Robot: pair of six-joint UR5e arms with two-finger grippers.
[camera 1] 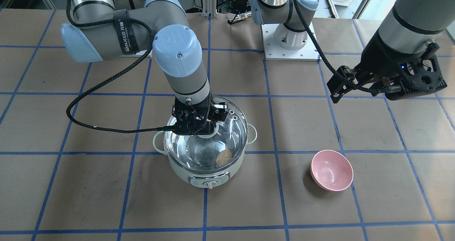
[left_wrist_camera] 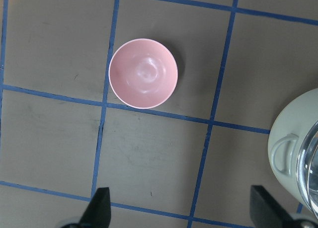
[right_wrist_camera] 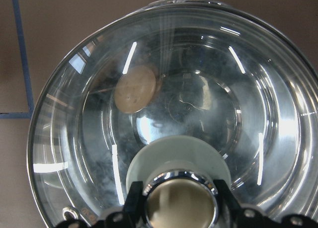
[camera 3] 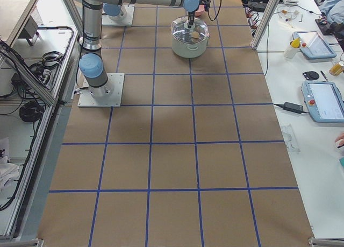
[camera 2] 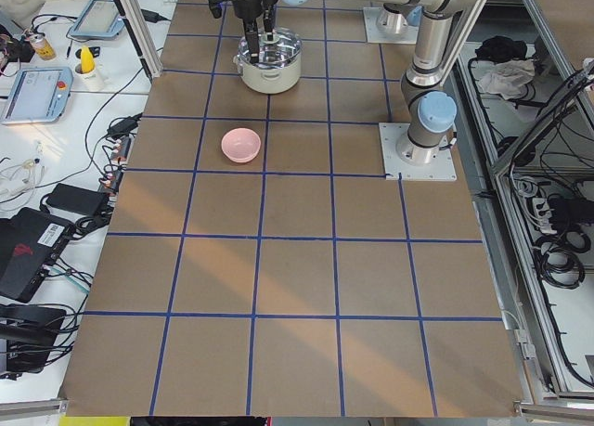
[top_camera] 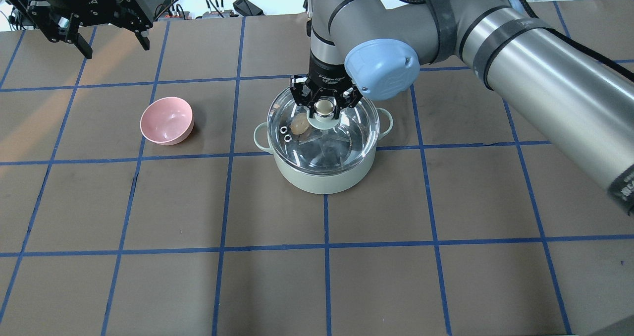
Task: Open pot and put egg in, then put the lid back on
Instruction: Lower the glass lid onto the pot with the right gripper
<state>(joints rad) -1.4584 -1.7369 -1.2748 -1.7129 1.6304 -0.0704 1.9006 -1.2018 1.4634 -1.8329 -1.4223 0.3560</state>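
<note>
The mint-white pot (top_camera: 322, 177) stands at mid-table with the clear glass lid (top_camera: 346, 138) over its rim; I cannot tell if it rests fully. The tan egg (top_camera: 299, 124) lies inside on the steel bottom and shows through the glass in the right wrist view (right_wrist_camera: 135, 89). My right gripper (top_camera: 324, 107) comes straight down and is shut on the lid's cream-gold knob (right_wrist_camera: 180, 200). My left gripper (top_camera: 116, 48) is open and empty, held high at the far left, away from the pot.
A small empty pink bowl (top_camera: 167, 120) sits to the left of the pot, below my left gripper's camera (left_wrist_camera: 143, 73). Brown paper with blue tape lines covers the table (top_camera: 317, 276). The arm bases stand at the robot's edge (camera 1: 289, 38).
</note>
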